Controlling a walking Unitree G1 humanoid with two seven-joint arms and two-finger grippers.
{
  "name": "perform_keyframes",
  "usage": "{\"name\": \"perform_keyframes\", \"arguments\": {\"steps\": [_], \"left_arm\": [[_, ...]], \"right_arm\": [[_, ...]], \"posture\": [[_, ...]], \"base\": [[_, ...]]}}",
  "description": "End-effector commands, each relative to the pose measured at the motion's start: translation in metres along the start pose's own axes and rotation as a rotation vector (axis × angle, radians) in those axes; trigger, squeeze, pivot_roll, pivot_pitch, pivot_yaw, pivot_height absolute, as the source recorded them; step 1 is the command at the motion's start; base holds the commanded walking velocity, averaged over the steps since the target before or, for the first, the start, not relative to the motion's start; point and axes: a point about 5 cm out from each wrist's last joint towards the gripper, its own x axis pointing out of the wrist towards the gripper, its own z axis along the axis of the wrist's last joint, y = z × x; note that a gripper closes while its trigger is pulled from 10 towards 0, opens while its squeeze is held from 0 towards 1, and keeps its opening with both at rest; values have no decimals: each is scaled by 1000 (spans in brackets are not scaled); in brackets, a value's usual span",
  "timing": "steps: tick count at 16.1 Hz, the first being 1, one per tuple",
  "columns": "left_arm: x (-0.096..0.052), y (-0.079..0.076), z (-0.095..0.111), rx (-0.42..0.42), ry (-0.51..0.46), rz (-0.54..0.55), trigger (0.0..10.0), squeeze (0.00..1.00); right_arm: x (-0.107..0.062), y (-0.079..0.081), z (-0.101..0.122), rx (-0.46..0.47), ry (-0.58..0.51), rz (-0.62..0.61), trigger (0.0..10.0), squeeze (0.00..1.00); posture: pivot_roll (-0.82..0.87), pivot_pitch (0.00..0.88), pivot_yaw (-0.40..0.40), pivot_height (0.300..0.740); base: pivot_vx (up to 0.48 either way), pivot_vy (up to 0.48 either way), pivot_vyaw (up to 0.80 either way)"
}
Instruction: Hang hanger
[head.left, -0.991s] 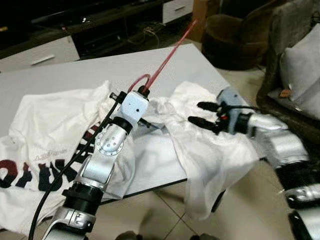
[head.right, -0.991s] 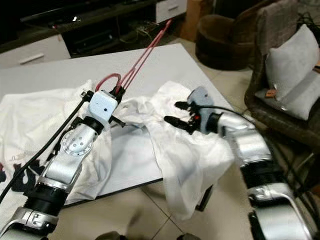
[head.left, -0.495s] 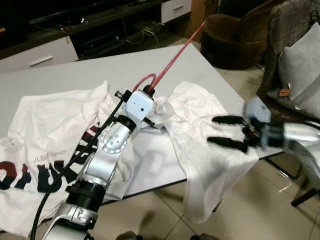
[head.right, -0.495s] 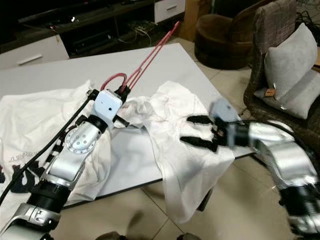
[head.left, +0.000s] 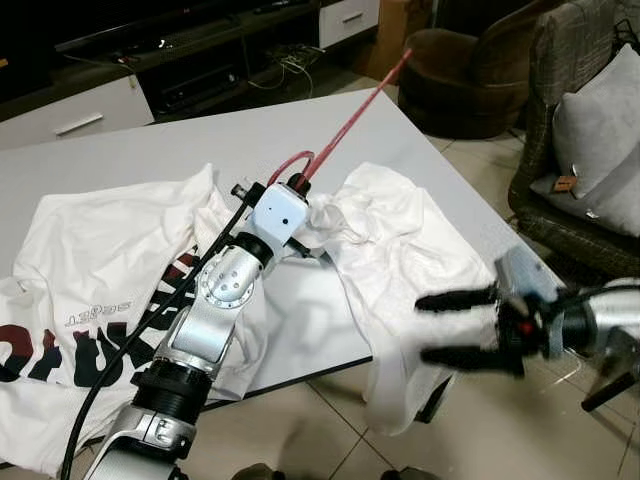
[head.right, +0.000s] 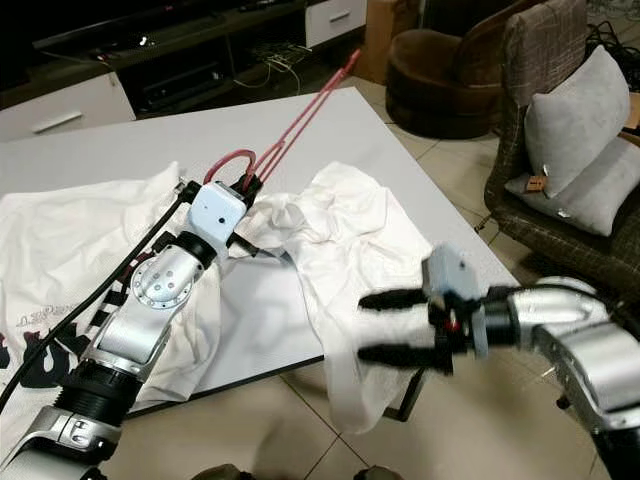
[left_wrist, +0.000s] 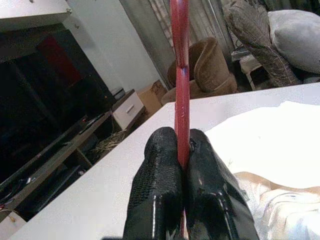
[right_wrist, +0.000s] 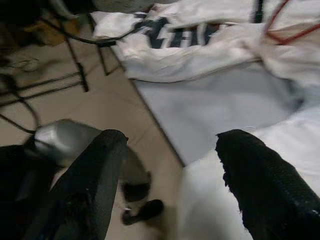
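The left gripper has its two black fingers pressed together on the thin red wire hanger, pinching it near the curved hook, with the straight red shaft running up and away from the fingers over the far edge of the white rectangular table. Just beneath and around this gripper lies the crumpled white T-shirt with dark lettering, spread across the tabletop and bunched up clear of the hanger.

The right gripper is off the near table edge, well apart from the hanger, with its fingers spread wide and nothing between them; the shirt's overhanging white corner droops just beside it.

The risk, as I judge it, is that the thin rod could twist in a narrow pinch.
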Motion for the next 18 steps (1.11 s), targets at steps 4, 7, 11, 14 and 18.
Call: {"name": "perform_keyframes", "arguments": {"steps": [4, 7, 11, 14, 18], "left_arm": [[0, 2, 0, 18, -3, -15, 10000, 0], [0, 1, 0, 17, -4, -15, 10000, 0], [0, 3, 0, 20, -4, -10, 10000, 0], [0, 4, 1, 22, -5, -7, 10000, 0], [0, 5, 0, 22, -4, -2, 10000, 0]], "right_arm": [[10, 20, -9, 79, 13, 128, 10000, 0], [10, 9, -41, 171, 95, 40, 10000, 0], [7, -21, -54, 188, 158, -178, 10000, 0], [8, -37, -52, 186, 152, -276, 10000, 0], [10, -47, -33, 159, 66, -271, 10000, 0]], "posture": [[-79, 0, 83, 736], [-74, 0, 82, 736], [-68, 0, 81, 736], [-64, 0, 79, 736], [-59, 0, 75, 736]], "base": [[0, 0, 0], [0, 0, 0], [0, 0, 0], [0, 0, 0], [0, 0, 0]]}}
